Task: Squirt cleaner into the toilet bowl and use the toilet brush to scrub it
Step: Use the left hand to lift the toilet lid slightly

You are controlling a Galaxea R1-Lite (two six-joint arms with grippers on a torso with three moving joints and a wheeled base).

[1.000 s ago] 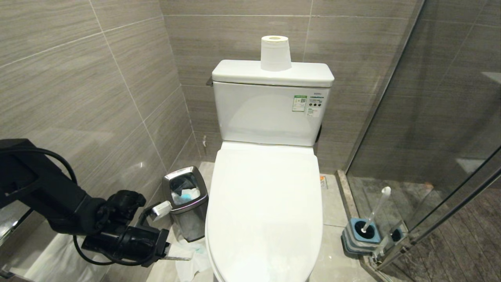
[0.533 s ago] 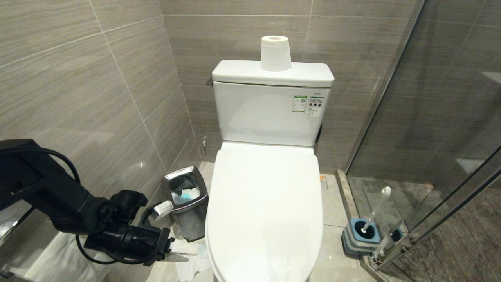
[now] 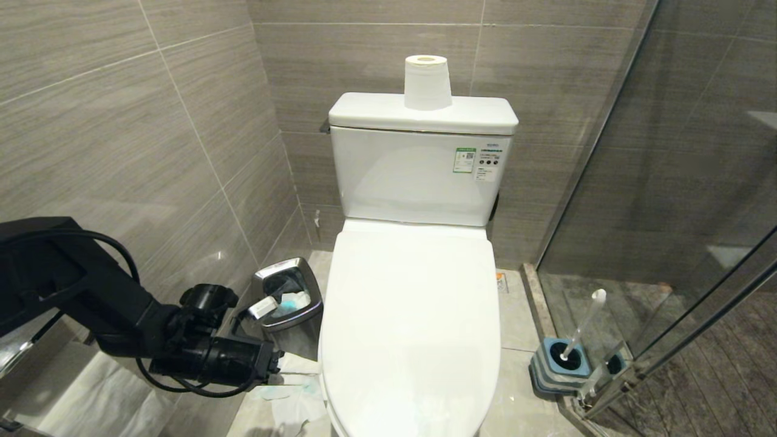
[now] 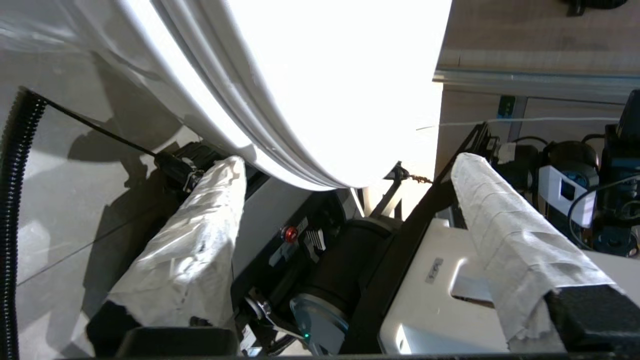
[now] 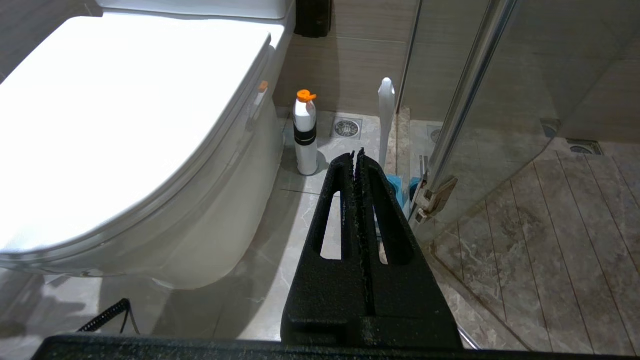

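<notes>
The closed lid [image 3: 413, 328] hides the toilet bowl entirely. In the head view the left tool's tip [image 3: 276, 364] vanishes behind the lid's left edge. The toilet brush [image 3: 580, 331] head sits unseen inside its holder [image 3: 561, 364]. Stickers [image 3: 479, 162] on the tank are too small to read.

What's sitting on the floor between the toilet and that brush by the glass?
In the right wrist view, a white bottle with an orange cap stands on the tiles between the toilet and the toilet brush.

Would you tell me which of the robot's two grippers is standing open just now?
The left gripper, low beside the toilet's front edge, has its wrapped fingers spread wide with nothing between them. The right gripper is shut, its black fingers pressed together.
</notes>
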